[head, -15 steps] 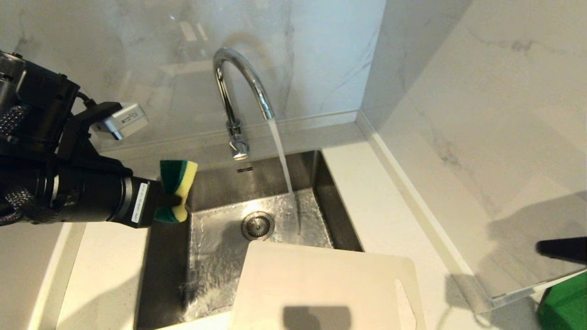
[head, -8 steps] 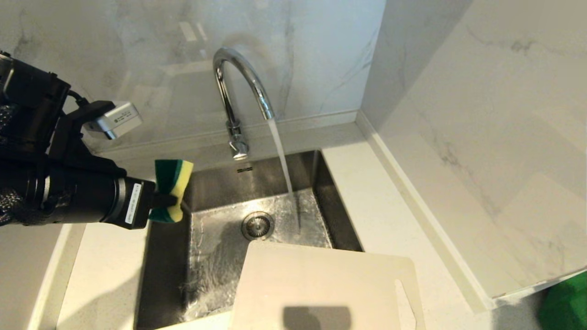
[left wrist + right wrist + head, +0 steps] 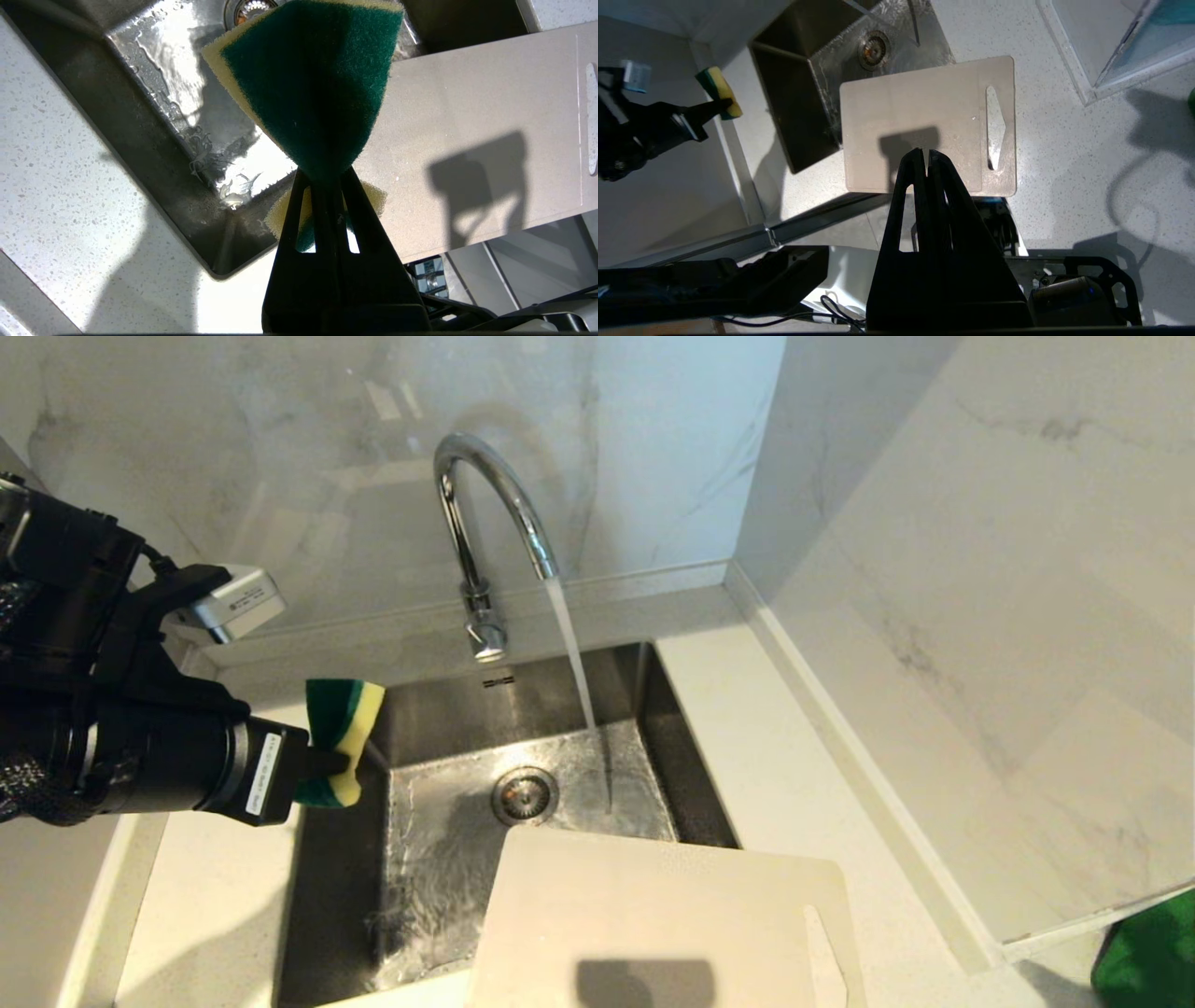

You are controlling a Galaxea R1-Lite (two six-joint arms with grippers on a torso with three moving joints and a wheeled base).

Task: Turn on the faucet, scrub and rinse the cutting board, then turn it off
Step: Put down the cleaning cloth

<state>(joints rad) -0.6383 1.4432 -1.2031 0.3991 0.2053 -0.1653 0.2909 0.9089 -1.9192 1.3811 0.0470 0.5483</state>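
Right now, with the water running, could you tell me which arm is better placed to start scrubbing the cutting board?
The left. The left gripper is shut on the sponge beside the sink, near the cutting board. The right gripper is shut and empty, held back above the board's near edge.

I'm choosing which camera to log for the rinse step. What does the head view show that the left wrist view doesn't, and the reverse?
Head view only: the faucet and its running stream, plus the marble walls. Left wrist view only: the left pincer seen close, shut on the sponge, with floor below the counter edge. Both show the sponge, the wet sink, its drain and the cutting board lying partly over the sink.
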